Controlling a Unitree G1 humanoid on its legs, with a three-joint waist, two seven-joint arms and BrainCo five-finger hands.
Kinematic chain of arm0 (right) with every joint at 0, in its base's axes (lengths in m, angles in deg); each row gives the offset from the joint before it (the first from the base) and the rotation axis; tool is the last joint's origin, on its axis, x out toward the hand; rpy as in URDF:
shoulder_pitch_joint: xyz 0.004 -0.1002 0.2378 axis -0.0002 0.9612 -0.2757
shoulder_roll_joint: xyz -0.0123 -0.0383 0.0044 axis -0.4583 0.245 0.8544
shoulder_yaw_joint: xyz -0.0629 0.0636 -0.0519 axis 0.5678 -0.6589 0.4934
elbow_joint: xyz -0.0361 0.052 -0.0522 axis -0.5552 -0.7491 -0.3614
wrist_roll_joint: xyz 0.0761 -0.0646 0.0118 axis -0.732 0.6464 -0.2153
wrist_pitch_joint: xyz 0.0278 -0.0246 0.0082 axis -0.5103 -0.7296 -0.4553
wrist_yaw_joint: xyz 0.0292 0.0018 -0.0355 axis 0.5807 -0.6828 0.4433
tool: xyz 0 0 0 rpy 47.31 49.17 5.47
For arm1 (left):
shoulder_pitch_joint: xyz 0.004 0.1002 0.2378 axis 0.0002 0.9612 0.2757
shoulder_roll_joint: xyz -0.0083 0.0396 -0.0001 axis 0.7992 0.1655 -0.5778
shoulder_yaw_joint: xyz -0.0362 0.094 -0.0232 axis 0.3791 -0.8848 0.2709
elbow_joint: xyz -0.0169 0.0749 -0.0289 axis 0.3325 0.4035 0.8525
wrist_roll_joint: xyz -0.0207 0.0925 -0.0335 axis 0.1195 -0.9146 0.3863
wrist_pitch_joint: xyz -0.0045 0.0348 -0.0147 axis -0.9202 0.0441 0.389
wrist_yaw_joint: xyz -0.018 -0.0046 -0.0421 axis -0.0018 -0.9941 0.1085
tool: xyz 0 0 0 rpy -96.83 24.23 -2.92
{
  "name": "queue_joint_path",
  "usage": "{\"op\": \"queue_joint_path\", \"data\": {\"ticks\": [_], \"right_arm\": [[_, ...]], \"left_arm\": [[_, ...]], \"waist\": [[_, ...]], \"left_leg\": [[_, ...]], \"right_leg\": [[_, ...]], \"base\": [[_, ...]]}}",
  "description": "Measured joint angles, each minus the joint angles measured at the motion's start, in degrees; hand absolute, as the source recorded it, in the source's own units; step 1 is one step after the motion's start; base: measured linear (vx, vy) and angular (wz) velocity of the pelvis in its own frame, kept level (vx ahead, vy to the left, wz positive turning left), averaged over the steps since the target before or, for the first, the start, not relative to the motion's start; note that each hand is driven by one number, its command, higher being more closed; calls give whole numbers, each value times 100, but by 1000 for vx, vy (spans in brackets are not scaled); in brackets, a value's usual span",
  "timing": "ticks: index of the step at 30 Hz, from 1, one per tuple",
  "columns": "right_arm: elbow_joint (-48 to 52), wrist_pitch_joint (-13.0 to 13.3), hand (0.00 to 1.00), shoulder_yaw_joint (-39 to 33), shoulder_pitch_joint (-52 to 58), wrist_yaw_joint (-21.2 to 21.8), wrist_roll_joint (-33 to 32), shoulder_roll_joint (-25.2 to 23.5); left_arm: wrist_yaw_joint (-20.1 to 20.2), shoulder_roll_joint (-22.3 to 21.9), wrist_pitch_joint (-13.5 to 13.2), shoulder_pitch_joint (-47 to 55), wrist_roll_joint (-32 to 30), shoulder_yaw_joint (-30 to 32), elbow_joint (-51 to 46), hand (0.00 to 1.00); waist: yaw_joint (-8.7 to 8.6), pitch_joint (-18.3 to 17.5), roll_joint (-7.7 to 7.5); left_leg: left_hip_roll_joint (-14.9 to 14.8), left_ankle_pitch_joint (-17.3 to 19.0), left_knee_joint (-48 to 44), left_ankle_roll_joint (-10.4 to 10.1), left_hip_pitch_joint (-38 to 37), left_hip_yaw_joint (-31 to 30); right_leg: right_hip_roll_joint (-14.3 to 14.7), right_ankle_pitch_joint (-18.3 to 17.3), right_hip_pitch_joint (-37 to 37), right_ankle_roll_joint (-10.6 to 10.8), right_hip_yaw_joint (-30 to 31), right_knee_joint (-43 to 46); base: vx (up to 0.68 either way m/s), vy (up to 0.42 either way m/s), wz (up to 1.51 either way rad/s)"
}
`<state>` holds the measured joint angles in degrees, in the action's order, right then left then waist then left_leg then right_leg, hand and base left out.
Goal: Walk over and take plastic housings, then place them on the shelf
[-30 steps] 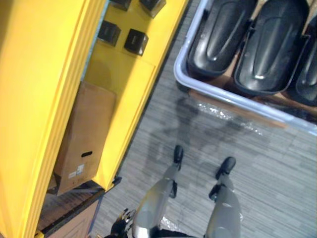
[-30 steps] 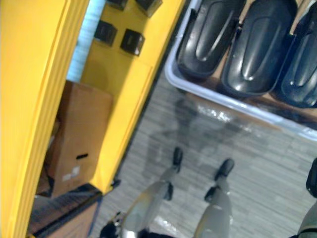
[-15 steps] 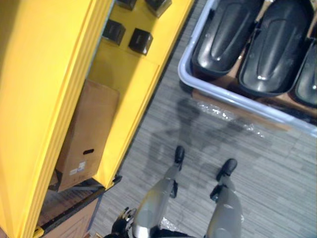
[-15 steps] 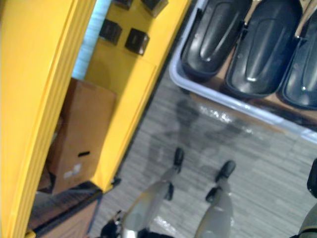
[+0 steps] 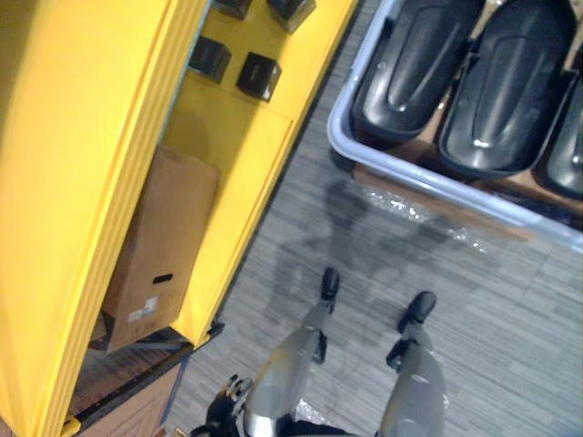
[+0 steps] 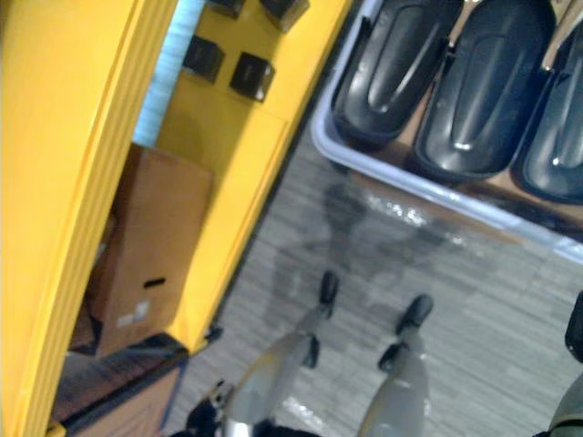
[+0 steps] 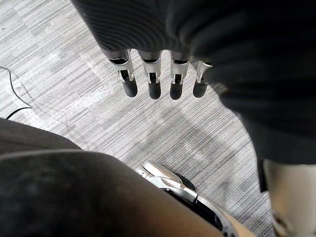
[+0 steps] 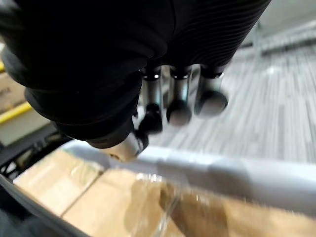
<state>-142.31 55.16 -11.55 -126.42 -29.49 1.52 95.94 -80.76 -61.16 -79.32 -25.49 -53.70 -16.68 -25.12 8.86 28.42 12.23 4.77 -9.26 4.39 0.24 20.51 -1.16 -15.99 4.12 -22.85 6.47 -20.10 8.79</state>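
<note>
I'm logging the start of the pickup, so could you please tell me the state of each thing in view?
Housings: lying side by side in the bin, untouched.
Shelf: holds small black boxes, no housings.
Cardboard box: on the shelf's lower level.
Left hand: open, empty.
Right hand: nearly closed, empty.

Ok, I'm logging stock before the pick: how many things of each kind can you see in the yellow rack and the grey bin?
Black plastic housings: 3
Small black boxes: 4
Cardboard box: 1
Total: 8
</note>
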Motion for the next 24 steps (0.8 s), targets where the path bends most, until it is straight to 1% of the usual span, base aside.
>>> {"op": "queue_joint_path", "data": {"ticks": [1,2,3,6,7,8,9,10,11,12,13,14,16,18,20,21,23,24], "right_arm": [[2,-2,0,-60,-12,-191,87,0],[11,0,0,-67,-47,-473,88,4],[13,0,0,-68,-74,-585,81,14],[117,10,0,-74,-284,-1152,16,159],[209,39,0,-75,-343,-1302,-119,248],[355,169,0,-102,-494,-1565,-355,409],[439,229,0,-114,-543,-1654,-440,474],[588,360,0,-114,-603,-1783,-530,565],[813,538,0,-125,-686,-1922,-606,638],[960,639,0,-151,-690,-1986,-634,669],[1196,821,0,-202,-689,-2063,-708,723],[1362,998,0,-205,-674,-2079,-739,732],[1551,1167,0,-204,-599,-1963,-821,732],[1673,1235,0,-185,-442,-1675,-825,721],[1652,1241,0,-146,-243,-1307,-887,585],[1622,1227,0,-140,-230,-1201,-932,537],[1388,1123,0,47,-229,-853,-941,340],[1300,1110,0,111,-229,-769,-942,307]], "left_arm": [[0,0,-1,0,0,0,-4,0],[-1,0,-1,0,1,0,-8,0],[-1,0,1,0,0,-1,-11,0],[0,1,22,0,1,0,-29,0],[0,2,34,0,7,1,-33,0],[-1,7,59,1,12,4,-57,0],[-1,10,84,0,13,10,-76,0],[1,21,135,1,15,14,-121,0],[5,40,190,1,15,21,-177,0],[9,54,211,1,16,30,-212,0],[16,66,243,0,18,87,-266,0],[21,68,258,0,34,185,-281,0],[42,98,277,-3,210,227,-281,0],[119,124,295,-2,224,226,-264,0],[144,123,259,-3,226,208,-184,0],[145,123,241,-3,230,200,-150,0],[149,122,193,-6,232,162,13,0],[152,121,183,-6,232,154,44,0]], "waist": [[-2,0,0],[-11,0,0],[-14,0,0],[-30,0,0],[-36,0,0],[-57,0,0],[-68,0,-1],[-95,0,-1],[-163,2,-4],[-195,3,-4],[-249,3,-5],[-315,5,-8],[-346,7,-10],[-325,8,-13],[-319,9,-13],[-316,9,-13],[-284,8,-13],[-264,8,-12]], "left_leg": [[0,0,4,0,-15,2],[-1,0,5,0,-26,2],[-2,0,6,0,-31,2],[-6,0,7,0,-42,3],[-8,0,8,0,-42,4],[-9,0,10,0,-42,7],[-11,0,10,0,-42,8],[-13,0,12,0,-41,13],[-16,0,13,1,-39,18],[-17,0,14,1,-38,24],[-20,1,14,1,-38,39],[-29,2,14,1,-38,49],[-48,4,14,1,-39,100],[-66,5,15,1,-39,160],[-88,4,15,1,-39,165],[-94,4,15,1,-39,165],[-121,-2,15,-6,-39,159],[-124,-8,15,-14,-39,157]], "right_leg": [[0,0,11,0,2,0],[2,0,22,0,2,-2],[3,0,28,0,2,-5],[13,9,51,10,1,-37],[18,16,59,14,0,-55],[25,36,71,17,0,-88],[31,53,80,16,-1,-115],[44,83,96,12,-1,-164],[61,117,120,7,0,-227],[68,135,129,7,2,-255],[78,154,135,8,13,-287],[94,178,149,2,19,-331],[120,218,146,-13,58,-378],[151,265,136,-20,118,-441],[173,272,133,-31,127,-446],[179,275,133,-34,128,-446],[206,279,132,-39,128,-443],[209,279,132,-39,125,-441]], "base": [[0,0,0],[0,0,0],[0,0,0],[0,0,0],[0,0,0],[0,0,0],[0,0,0],[0,0,0],[14,4,-3],[11,3,-5],[4,-1,-7],[-1,-4,-7],[-16,-11,-14],[-30,-13,-17],[-36,-12,-5],[-33,-16,-2],[0,0,0],[0,0,0]]}}
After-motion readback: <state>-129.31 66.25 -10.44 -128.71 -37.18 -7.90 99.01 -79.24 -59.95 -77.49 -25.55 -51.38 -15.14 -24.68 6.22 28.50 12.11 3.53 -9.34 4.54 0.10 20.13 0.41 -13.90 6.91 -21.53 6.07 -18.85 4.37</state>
